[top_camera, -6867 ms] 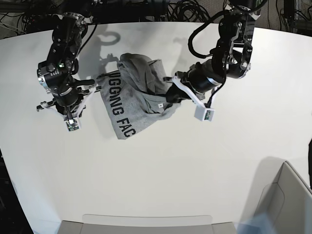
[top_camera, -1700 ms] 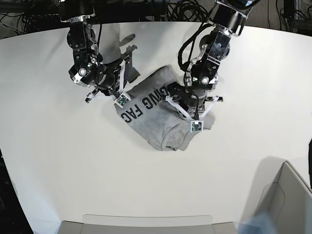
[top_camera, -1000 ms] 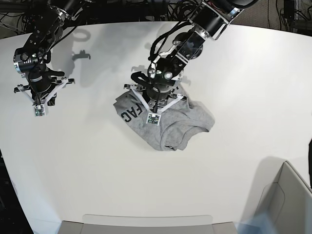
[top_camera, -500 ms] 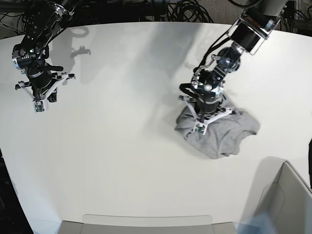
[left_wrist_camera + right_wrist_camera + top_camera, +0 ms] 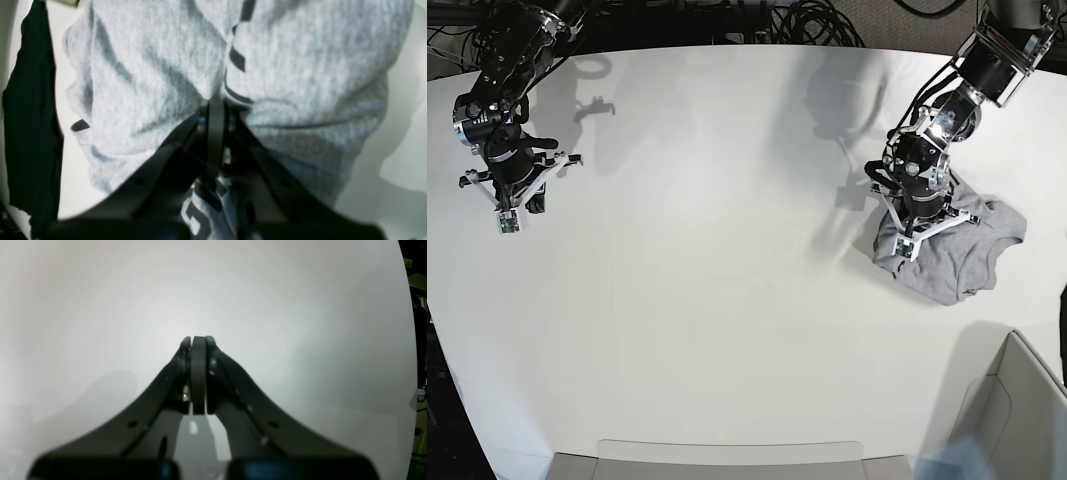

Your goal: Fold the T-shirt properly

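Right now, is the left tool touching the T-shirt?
Touching: the left wrist view shows the left tool shut on a pinched fold of the T-shirt.

A soft, matt, heathered grey knit is seen in the T-shirt (image 5: 140, 66), creased just beyond the fingertips, with flat black printed lettering. The left gripper (image 5: 215, 110) and right gripper (image 5: 198, 343) are made of dark, smooth, faintly sheened plastic. The table (image 5: 267, 306) beneath the fingers is shown white, smooth and matt.
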You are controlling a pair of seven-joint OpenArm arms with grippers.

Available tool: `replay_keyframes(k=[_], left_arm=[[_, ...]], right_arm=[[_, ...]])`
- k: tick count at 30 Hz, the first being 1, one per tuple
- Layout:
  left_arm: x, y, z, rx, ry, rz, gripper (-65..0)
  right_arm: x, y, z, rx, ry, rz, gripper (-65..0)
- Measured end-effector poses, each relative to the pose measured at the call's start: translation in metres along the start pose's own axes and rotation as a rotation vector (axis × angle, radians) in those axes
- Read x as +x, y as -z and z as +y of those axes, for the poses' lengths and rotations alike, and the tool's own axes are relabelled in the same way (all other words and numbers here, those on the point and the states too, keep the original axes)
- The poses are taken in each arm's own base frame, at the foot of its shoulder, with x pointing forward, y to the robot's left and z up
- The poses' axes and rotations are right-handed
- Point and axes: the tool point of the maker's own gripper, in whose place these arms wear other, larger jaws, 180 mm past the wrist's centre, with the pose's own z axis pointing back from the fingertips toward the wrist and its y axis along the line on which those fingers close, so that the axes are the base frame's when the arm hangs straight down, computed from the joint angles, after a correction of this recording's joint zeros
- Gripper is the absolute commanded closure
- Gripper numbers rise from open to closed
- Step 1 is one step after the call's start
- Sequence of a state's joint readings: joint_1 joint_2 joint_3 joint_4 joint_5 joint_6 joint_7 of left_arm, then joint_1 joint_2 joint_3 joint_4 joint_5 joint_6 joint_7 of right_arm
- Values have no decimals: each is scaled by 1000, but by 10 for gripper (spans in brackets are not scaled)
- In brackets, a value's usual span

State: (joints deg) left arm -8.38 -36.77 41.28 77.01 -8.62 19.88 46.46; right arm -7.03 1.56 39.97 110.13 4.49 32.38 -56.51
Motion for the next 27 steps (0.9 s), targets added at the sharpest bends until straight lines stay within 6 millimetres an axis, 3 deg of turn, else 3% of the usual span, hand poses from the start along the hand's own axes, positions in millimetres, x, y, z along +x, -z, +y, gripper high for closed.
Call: replay_keyframes(k=[4,8,11,13,16,18,20,23,27], left_arm=[[-1,-7,11,-3,0,11,0],[25,-35,13,-65,-111,-37,0],[67,-63,25,-84,-237,-163,0],[103,-83,44,-72,-361,-278,0],[130,-110,74,-37,-548,-397,0],[131,-127,87,-31,-694,-451,0],[121,-135,99,29,-752,-507,0],[89,-139,95,90,-738,-564,0],[51,-160,88,160,-657,-673,0]], right_arm=[[-7,0,0,0,-1,42,0],[-1,1,8,21,-25,33,0],[13,-5,17,31,-67,-7,0],[29,-12,20,28,-99,-55,0],[56,-20,29,81,-115,-178,0],[63,-27,33,133,-134,-238,0],[58,-33,36,179,-160,-260,0],[41,-41,37,219,-156,-262,0],[20,-57,52,301,-140,-302,0]])
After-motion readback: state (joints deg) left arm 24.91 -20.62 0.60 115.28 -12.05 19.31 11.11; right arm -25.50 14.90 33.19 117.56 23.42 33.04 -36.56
